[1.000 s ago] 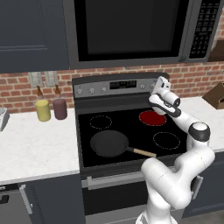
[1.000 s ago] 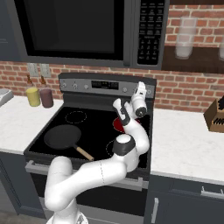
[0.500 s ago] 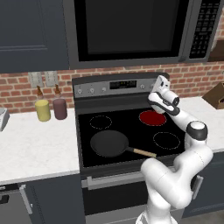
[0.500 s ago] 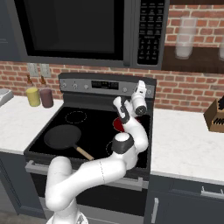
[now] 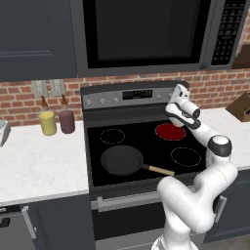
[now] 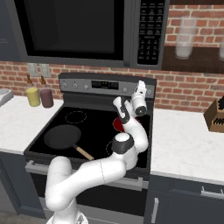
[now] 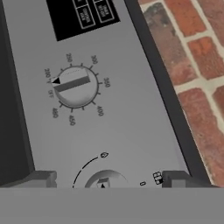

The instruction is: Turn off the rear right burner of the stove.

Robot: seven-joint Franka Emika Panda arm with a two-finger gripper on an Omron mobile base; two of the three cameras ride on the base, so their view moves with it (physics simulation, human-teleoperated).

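Observation:
The stove [image 5: 112, 100] is a black glass-top range with a steel knob panel. Its rear right burner [image 5: 170, 131] glows as a solid red disc, and the arm partly covers the burner [image 6: 118, 124] in the right base view. My gripper [image 5: 176, 93] is held up against the right end of the panel [image 6: 141, 84]. In the hand view the gripper [image 7: 108, 178] is open, with a fingertip [image 7: 41, 179] on each side of a small round knob [image 7: 105, 183] without touching it. A second knob [image 7: 75, 86] and the dark display [image 7: 83, 15] lie farther along the panel.
A black frying pan [image 5: 122, 159] sits on the front left burner, its handle pointing right. A yellow bottle [image 5: 48, 122] and a dark bottle [image 5: 67, 120] stand on the left counter. The microwave [image 5: 146, 29] hangs above the stove. A knife block [image 6: 216, 116] stands at the right.
The hand has shifted only slightly at the right end of the panel. The jaws stay open and the burner stays red.

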